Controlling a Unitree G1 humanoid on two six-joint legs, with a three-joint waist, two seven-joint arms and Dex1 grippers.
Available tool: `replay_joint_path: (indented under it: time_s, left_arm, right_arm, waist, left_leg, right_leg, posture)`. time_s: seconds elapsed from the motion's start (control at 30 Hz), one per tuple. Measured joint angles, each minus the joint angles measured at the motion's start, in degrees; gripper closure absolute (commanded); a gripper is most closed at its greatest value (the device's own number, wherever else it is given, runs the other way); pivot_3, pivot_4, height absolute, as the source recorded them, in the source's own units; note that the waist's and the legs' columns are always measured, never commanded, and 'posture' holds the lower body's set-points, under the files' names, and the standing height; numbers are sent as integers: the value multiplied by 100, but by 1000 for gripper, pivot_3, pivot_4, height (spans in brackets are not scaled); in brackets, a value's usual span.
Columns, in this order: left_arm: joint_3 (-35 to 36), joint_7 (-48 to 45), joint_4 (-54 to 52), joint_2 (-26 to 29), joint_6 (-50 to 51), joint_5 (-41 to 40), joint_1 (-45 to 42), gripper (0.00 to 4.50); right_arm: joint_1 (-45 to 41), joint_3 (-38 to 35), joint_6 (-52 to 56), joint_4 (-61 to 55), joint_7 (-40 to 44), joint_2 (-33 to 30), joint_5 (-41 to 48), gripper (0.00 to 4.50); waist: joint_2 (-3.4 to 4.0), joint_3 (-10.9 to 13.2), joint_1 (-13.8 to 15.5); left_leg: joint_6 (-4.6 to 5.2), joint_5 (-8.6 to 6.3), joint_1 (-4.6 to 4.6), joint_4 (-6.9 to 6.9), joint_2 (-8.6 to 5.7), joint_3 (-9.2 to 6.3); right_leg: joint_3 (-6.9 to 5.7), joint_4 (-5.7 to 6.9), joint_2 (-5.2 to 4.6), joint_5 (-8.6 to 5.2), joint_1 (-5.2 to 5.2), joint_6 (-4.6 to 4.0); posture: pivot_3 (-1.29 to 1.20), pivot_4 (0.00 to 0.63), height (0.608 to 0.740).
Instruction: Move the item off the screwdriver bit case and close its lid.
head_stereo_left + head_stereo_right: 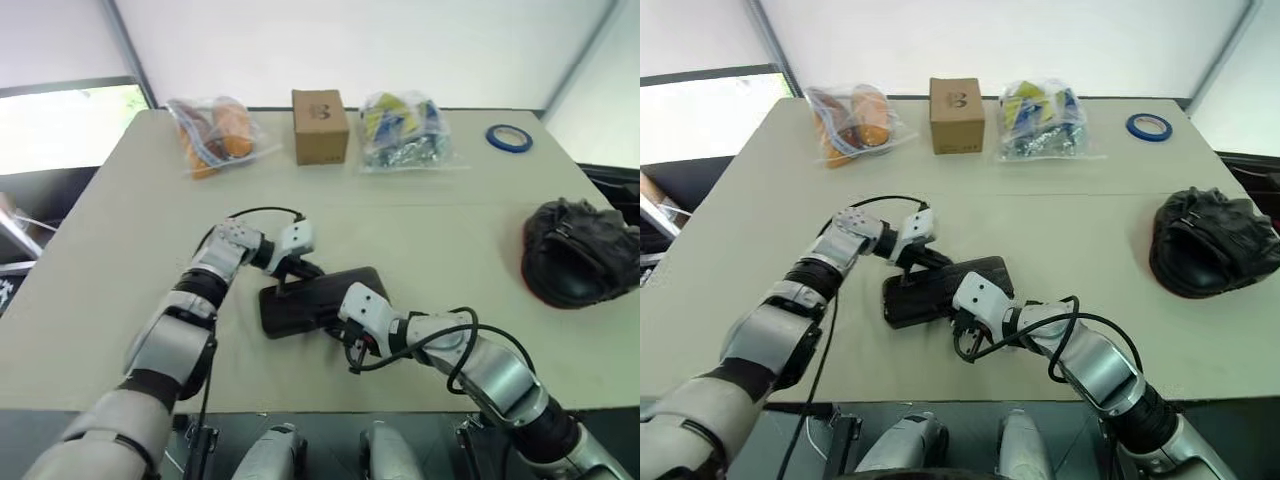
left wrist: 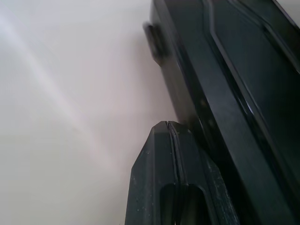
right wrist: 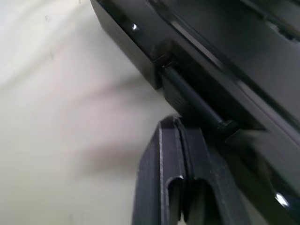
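Partly hidden case [image 1: 305, 300], closed claws pressing

Staged test bench, lab-type room rather than a home; plain beige rectangular table [image 1: 120, 260] set against blank white wall panels [image 1: 350, 45]; a bright window [image 1: 60, 125] at ten o'clock; assorted unrelated goods lined along the far edge at twelve o'clock: clear plastic bag of orange-brown items [image 1: 213, 132], small brown cardboard box [image 1: 320, 126], clear bag of yellow and blue packets [image 1: 404, 131]; blue tape roll [image 1: 509, 138] at one o'clock.
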Motion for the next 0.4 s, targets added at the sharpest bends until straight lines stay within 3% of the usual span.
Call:
replay_joint_path:
  time_s: [0.2,0.4]
  left_arm:
    - [523,425,333,141,-12,-232,-198,4500]
    - [1225,78,-562,947,639,-886,70,4500]
  right_arm:
    - [199,-1088,640,-1045,-311,120,335,4474]
    - [719,-3035,1896,-2368,382,-208,1937,4474]
  waist:
    - [0,2,-96]
    - [2,3,-200]
  left_leg:
    - [-1,-1,-25,-19,7,2]
    - [4,-4,-29,-25,7,3]
  right_leg:
    - [3,22,-2,0,-53,1]
    - [3,15,-3,0,-52,0]
  posture:
    - [0,150,740]
    - [0,150,740]
